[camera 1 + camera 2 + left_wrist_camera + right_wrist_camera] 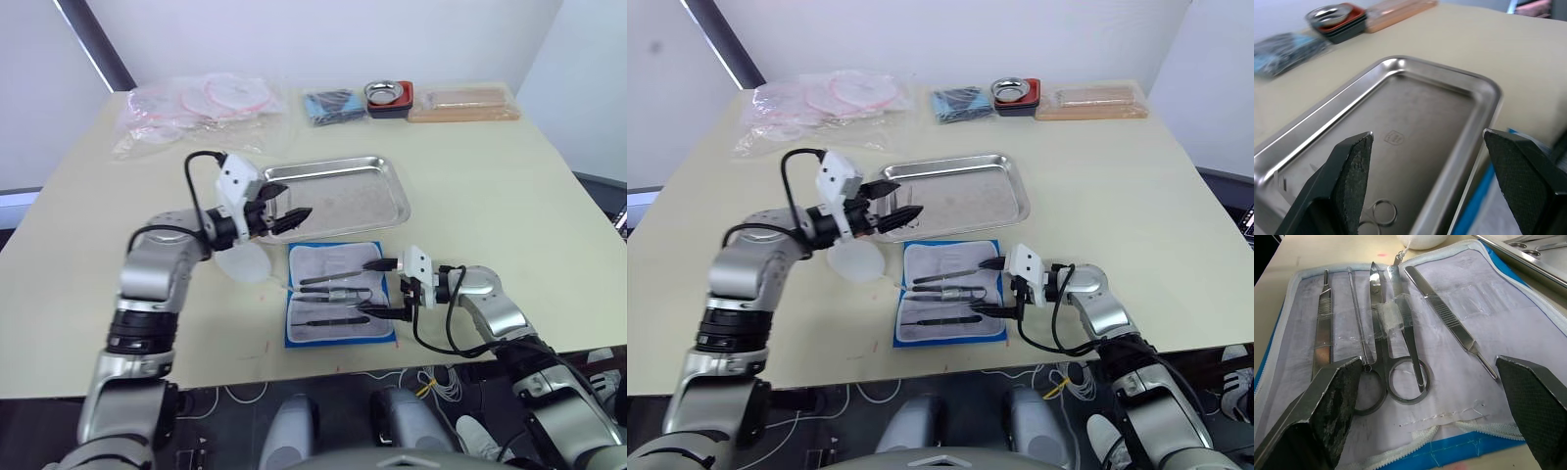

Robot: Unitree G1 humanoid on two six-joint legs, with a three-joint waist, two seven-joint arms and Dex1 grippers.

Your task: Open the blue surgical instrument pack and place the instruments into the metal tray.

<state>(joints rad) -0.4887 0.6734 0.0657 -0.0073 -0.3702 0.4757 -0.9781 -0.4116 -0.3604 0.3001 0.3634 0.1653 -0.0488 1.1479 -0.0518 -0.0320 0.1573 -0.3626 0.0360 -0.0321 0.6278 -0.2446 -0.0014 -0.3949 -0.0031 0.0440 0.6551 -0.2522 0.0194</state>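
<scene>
Pale beige worktop [509, 196], matte, evenly lit with soft shadows. White walls [323, 34] behind and on both sides, a dark diagonal strip [93, 44] running down the wall at far left. Dark floor below the near edge, white cables [431, 384] lying on it.

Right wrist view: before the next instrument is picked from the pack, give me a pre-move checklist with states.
1. Blue surgical instrument pack lies open, lining up: ok.
2. Right gripper open, holding nothing, facing the pack: ok.
3. Scissors reachable: not ok, clear tape straps them to the lining.
4. Loose straight tool near the tray side free of tape: cannot tell.
5. Metal tray has room; ring handles already lie at one end: ok.
6. Left gripper open, over the tray's near edge, clear of the pack: ok.
</scene>
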